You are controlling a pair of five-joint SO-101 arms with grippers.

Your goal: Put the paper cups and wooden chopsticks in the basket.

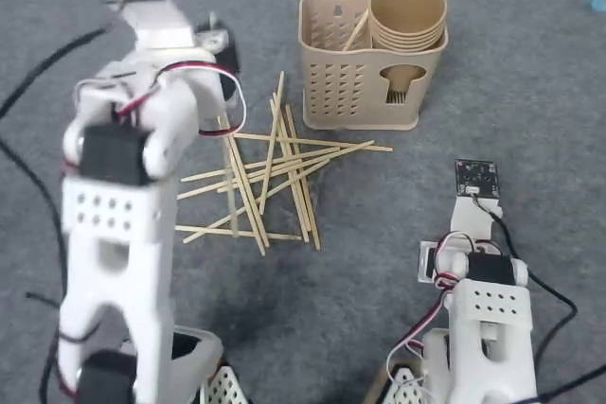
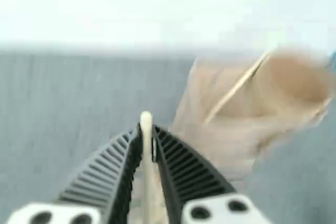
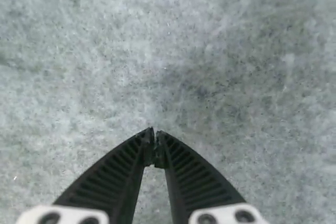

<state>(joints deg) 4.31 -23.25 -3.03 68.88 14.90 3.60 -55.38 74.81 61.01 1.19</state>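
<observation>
Soft, even overhead light covers the grey mat [image 1: 530, 92], leaving a diffuse shadow beside the left arm [image 1: 114, 234]. In the left wrist view the wall [image 2: 157, 3] glares almost white

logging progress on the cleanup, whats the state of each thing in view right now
left gripper: shut on held chopstick
held chopstick: clamped between the fingers
right gripper: shut, empty
paper cups: stacked, upright in the basket
basket: upright, also holds one leaning chopstick
loose chopsticks: crossed pile on the table, outside the basket
</observation>
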